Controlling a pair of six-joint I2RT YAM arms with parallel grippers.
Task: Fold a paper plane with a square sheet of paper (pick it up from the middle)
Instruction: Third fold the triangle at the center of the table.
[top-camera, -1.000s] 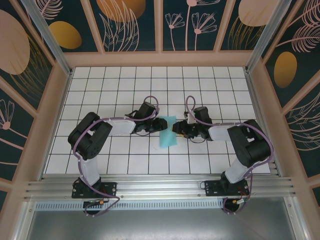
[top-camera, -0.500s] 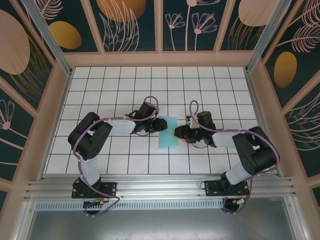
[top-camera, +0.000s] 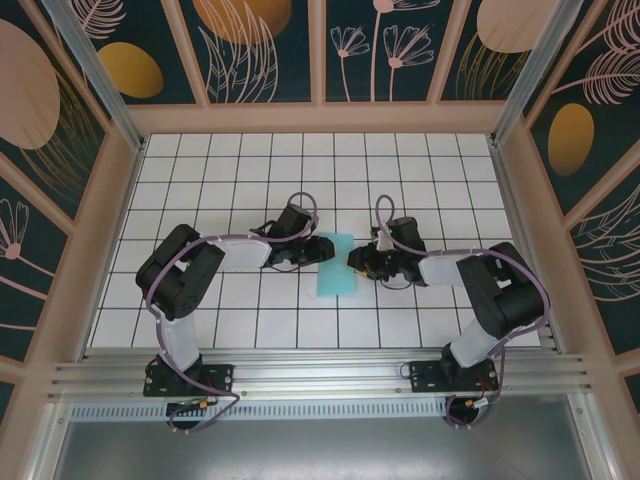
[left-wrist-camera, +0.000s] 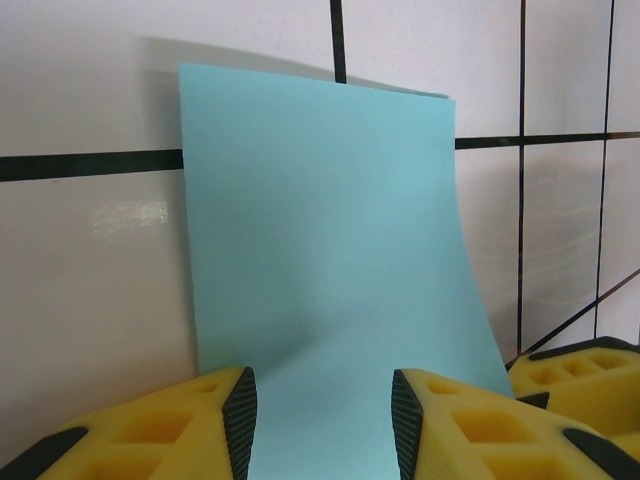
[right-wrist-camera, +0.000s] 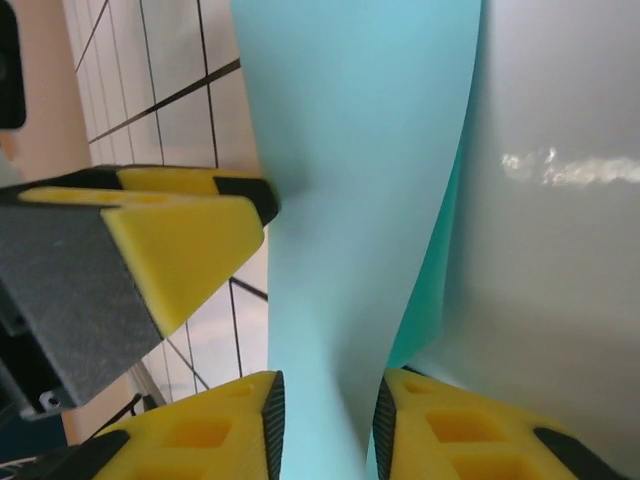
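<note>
The left gripper (left-wrist-camera: 322, 425) stands about half open. Its yellow fingers (left-wrist-camera: 190, 430), edged with black ribbed pads, sit on either side of the sheet of paper (left-wrist-camera: 320, 220), which runs out ahead of the jaws and is wider than the gap. The sheet is thin, matte, light turquoise and rectangular. It bows slightly near the jaws, and its near end is cut off below them. The right gripper (right-wrist-camera: 327, 420) stands narrower, with a curved band of the paper filling the gap between its pads. Whether they pinch it I cannot tell. A darker under-layer peeks out to the right of those jaws. The glossy white tiled table (left-wrist-camera: 90, 260) lies beneath.
</note>
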